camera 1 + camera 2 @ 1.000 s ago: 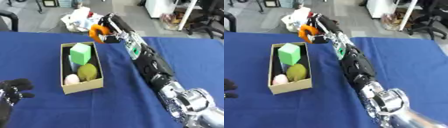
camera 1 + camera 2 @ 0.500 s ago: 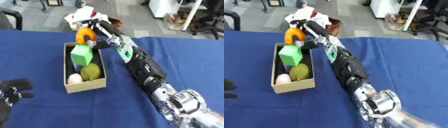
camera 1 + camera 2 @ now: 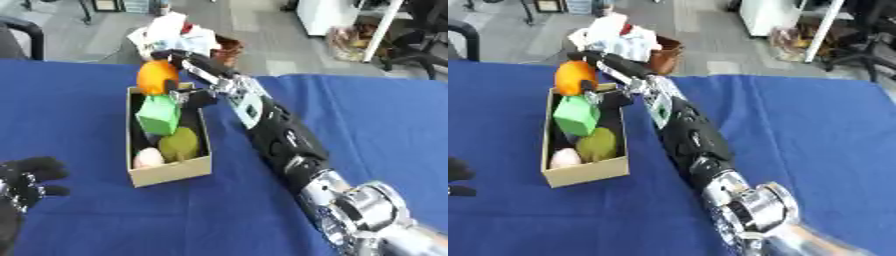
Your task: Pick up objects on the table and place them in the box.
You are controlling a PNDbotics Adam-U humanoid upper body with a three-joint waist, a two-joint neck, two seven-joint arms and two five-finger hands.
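Left eye view shows my right hand (image 3: 188, 75) reaching across the bench (image 3: 367, 125) to the far end of the box (image 3: 166, 172), fingers and thumb opening to release an orange (image 3: 156, 77). The orange is up over the box's far rim, resting on a block inside. My right arm (image 3: 280, 140) runs from the lower right up to that corner, passing along the box's right side.

Inside the box, a green block (image 3: 159, 115) sits tilted just below the orange, towards the middle. Nearer me from the block lies an olive-green rounded fruit (image 3: 181, 143) against the right wall, and beside it, in the near left corner, a pale pinkish egg-shaped thing (image 3: 147, 157). The block and the olive fruit touch or nearly touch; I cannot tell which.

My left hand (image 3: 26, 182) shows at the lower left, well apart from the box, black fingers partly curled and holding nothing. Beyond the box's far end, off the bench, a heap of white stuff (image 3: 619, 37) sits on the floor.
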